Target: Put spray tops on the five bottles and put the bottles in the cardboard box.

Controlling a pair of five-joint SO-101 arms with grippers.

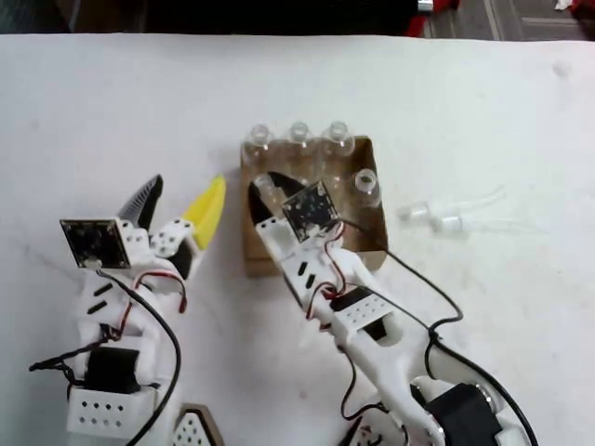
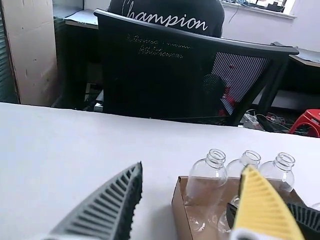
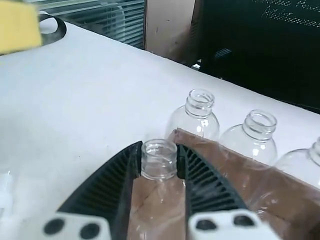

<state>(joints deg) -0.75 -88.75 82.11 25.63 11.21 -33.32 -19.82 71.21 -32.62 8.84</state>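
The cardboard box (image 1: 260, 260) lies at mid-table. Three clear, open-necked bottles (image 1: 299, 136) stand in a row along its far side; they are inside it. Another bottle (image 1: 366, 184) stands inside near the right wall. My right gripper (image 1: 270, 192) is over the box's left part, shut on the neck of a further bottle (image 3: 159, 159), which stands upright above the cardboard (image 3: 155, 200). Two clear spray tops (image 1: 435, 217) lie on the table right of the box. My left gripper (image 1: 186, 188) is open, left of the box, with nothing between its yellow and black fingers (image 2: 260, 210).
White table (image 1: 465, 102) with free room at the far side and the right. An office chair (image 2: 165, 65) and a person's dark back stand beyond the table's far edge. A white robot part (image 1: 191, 427) shows at the near edge.
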